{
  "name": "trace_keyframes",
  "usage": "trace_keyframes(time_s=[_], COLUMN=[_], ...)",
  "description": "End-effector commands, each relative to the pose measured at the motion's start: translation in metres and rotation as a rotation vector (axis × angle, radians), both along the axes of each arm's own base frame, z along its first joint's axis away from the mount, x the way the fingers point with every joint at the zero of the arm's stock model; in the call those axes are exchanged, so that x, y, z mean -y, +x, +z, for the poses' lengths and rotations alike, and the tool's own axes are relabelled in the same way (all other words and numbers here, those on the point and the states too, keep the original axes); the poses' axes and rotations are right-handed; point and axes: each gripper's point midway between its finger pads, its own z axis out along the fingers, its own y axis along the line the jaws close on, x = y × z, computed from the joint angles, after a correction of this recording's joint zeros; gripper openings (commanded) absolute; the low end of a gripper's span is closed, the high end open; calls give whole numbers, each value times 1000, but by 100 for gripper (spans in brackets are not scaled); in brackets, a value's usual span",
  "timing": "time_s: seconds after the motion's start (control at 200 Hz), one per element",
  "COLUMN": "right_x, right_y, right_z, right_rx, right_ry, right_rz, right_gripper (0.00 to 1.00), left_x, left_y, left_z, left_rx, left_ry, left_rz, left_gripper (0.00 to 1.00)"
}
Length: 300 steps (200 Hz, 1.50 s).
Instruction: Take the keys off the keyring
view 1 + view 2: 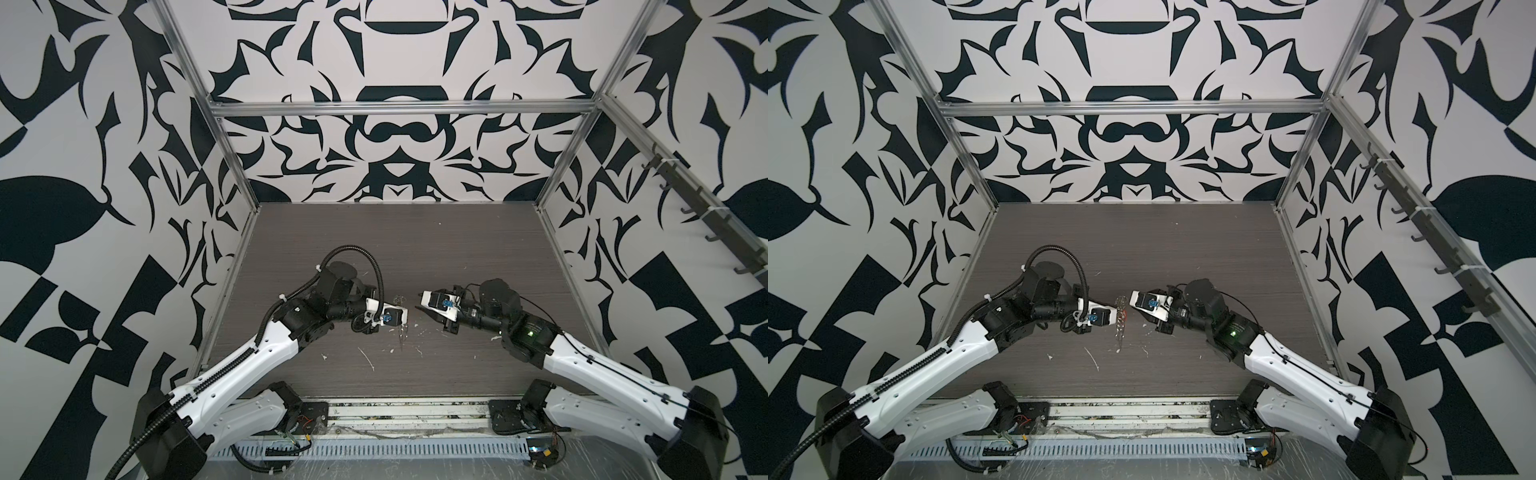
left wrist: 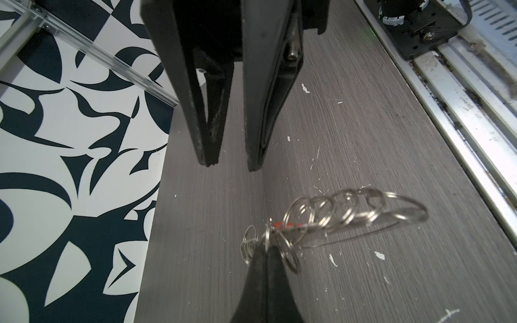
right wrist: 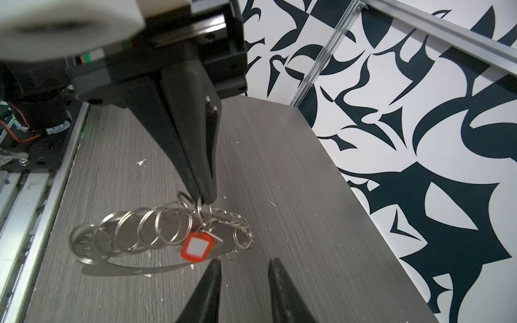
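Left pincer [image 3: 203, 195]: clenched on a ring of the keyring chain [image 3: 140, 232], near red tag [image 3: 198, 247]. Right pincer [image 3: 244, 263]: released, just beside tag.

A red tag [image 3: 198, 247] with a white label shows near the middle of the grey wood-grain table [image 1: 415, 249]; white flecks [image 1: 368, 359] mark its front half; a hook rail [image 1: 702, 208] lines the patterned wall.

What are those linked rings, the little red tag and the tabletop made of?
Rings: likely steel, polished; they are silvery and catch bright glints.
Tag: looks like glossy red plastic, with a matte white insert, perhaps paper.
Tabletop: grey wood-grain surface, probably laminate rather than solid wood; matte, with white scratches and flecks.
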Motion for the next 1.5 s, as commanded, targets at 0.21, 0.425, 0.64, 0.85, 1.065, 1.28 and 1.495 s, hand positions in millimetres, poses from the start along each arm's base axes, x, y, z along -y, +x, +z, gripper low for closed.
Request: trace_keyframes(time_s=[0.21, 0.425, 0.64, 0.85, 1.065, 1.28, 1.495], right_x=[-22, -25, -28, -29, -33, -37, -35], right_y=[6, 0, -3, -7, -5, -3, -7], right_z=[28, 25, 20, 17, 11, 10, 10], right_rx=[11, -10, -24, -22, -20, -12, -14], right_ry=[99, 102, 88, 75, 53, 42, 42], right_rz=[56, 86, 107, 118, 123, 125, 133], right_gripper=[30, 27, 25, 25, 21, 14, 21], left_x=[3, 3, 4, 4, 5, 4, 3], left_y=[0, 0, 2, 2, 1, 0, 2], left_z=[8, 5, 5, 4, 6, 8, 6], left_rx=[14, 4, -5, -24, -25, -18, -31], left_ry=[-27, -16, -16, -13, -20, -26, -25], left_rz=[-10, -8, -2, 4, 0, -3, 19], left_gripper=[0, 0, 0, 0, 0, 0, 0])
